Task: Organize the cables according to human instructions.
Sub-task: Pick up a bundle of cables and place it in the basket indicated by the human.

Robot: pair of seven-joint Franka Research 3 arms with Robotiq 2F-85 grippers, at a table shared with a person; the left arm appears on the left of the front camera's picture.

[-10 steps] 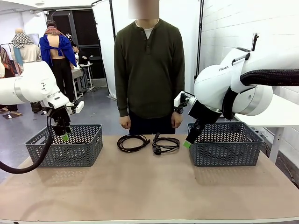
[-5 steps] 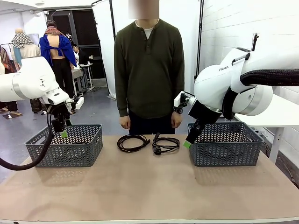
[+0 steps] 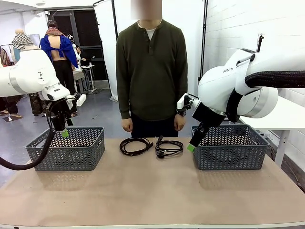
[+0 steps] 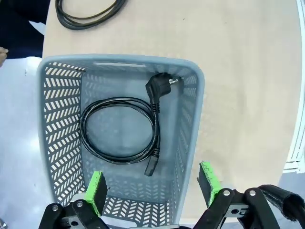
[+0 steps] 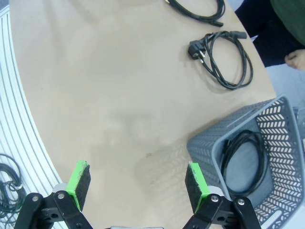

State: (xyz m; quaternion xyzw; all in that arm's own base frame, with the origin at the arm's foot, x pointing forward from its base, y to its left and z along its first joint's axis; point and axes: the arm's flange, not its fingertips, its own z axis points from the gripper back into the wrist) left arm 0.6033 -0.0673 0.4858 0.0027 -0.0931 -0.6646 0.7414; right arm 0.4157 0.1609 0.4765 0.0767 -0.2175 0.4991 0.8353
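Observation:
Two black coiled cables lie on the tan table in front of the person: one (image 3: 136, 145) toward the left, one with a plug (image 3: 168, 148) beside it on the right. A third cable (image 4: 156, 125) rests coiled inside the left grey basket (image 3: 71, 152), its plug against the wall. Straight over that basket hangs my left gripper (image 3: 62, 131) (image 4: 152, 186), open and holding nothing. Another cable (image 5: 243, 160) sits in the right grey basket (image 3: 233, 152). My right gripper (image 3: 191, 145) (image 5: 137, 183) is open over bare table by that basket's left side.
The person stands at the far edge, both hands (image 3: 127, 125) hanging at the sides. The baskets (image 4: 62, 124) (image 5: 209, 138) stand at the table's left and right ends. The two loose cables (image 5: 226, 59) (image 5: 198, 9) lie in the far middle, with bare table nearer me.
My left gripper has risen and drifted slightly left above the left basket, and its jaws have spread open. The right arm, the person and the table cables have not moved.

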